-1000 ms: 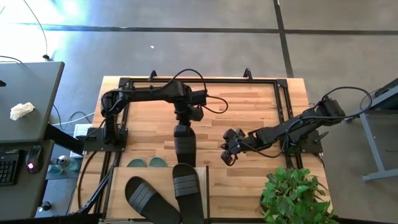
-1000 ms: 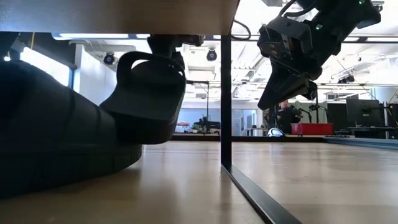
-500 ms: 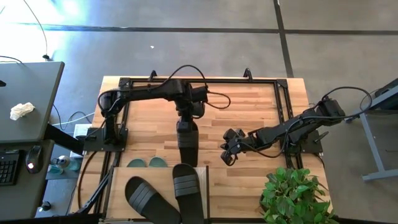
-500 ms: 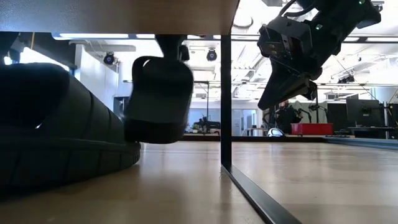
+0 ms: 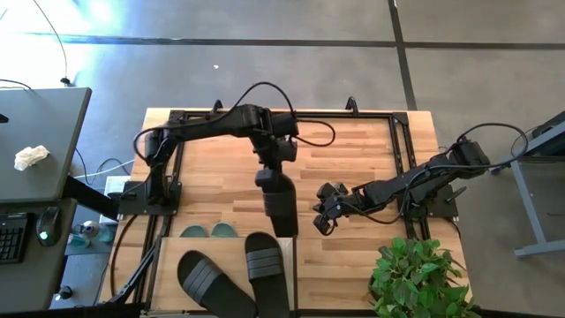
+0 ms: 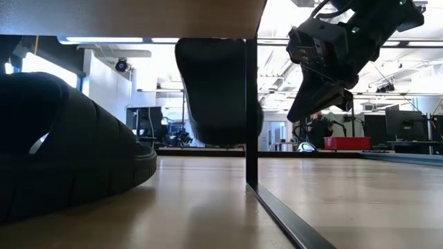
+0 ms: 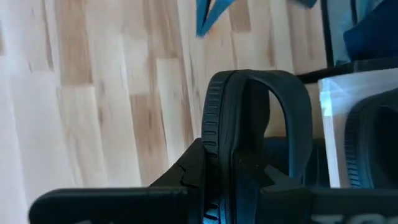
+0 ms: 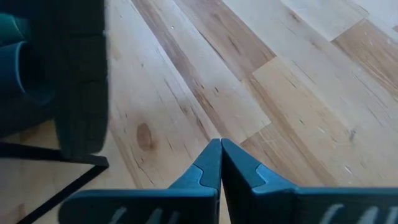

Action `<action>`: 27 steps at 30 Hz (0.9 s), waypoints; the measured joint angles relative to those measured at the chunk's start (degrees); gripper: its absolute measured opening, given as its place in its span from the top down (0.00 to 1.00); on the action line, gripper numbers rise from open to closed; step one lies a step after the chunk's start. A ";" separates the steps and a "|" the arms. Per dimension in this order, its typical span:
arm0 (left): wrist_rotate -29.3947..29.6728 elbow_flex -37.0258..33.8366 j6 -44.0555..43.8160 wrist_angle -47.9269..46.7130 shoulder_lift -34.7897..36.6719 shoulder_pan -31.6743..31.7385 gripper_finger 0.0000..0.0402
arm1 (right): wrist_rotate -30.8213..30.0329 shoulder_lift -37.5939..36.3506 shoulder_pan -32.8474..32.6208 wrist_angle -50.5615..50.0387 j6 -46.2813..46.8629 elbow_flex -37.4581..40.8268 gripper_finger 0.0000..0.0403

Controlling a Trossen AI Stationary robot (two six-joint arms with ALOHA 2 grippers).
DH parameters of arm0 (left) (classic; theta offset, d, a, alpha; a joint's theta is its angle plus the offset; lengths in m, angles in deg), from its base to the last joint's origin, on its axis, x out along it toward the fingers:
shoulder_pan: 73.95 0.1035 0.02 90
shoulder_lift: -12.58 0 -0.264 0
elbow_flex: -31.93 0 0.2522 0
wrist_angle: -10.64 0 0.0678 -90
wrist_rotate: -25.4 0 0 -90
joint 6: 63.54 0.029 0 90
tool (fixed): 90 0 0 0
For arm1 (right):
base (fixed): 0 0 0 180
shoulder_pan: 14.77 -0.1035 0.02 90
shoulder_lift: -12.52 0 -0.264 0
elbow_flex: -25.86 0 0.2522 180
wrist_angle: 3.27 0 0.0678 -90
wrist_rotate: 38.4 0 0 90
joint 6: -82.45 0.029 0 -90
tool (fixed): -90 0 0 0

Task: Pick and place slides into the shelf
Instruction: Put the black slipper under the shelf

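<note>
1. While your left claw (image 5: 267,177) clamps a black slide (image 5: 281,210) by its sole, it hangs just off the tabletop (image 5: 353,150) beside the shelf (image 5: 305,265), free to swing inside.
2. Your right claw (image 5: 323,212) waits nearby, fingers together, clear of the path.

plant (image 5: 415,278): leafy green, at table's (image 5: 353,146) near right corner | desk (image 5: 40,150): grey, left of table, well apart | tissue (image 5: 31,157): crumpled white, on desk | keyboard (image 5: 12,237): dark, below desk's near edge | mouse (image 5: 46,225): just beside keyboard | floor (image 5: 265,71): grey, dark seams | red bin (image 6: 348,142): far in room
</note>
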 joint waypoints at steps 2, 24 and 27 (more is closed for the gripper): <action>0.63 -0.03 0.15 -2.21 -0.30 0.59 0.93 | 0.26 0.00 0.00 0.00 -0.40 0.00 1.00; -14.53 -0.05 2.93 -6.82 -4.86 2.33 0.93 | 2.81 0.00 0.35 -0.01 -2.02 0.00 1.00; -15.16 -0.05 3.27 -7.67 -6.38 1.86 0.93 | 3.33 0.00 0.44 0.11 -2.66 0.00 1.00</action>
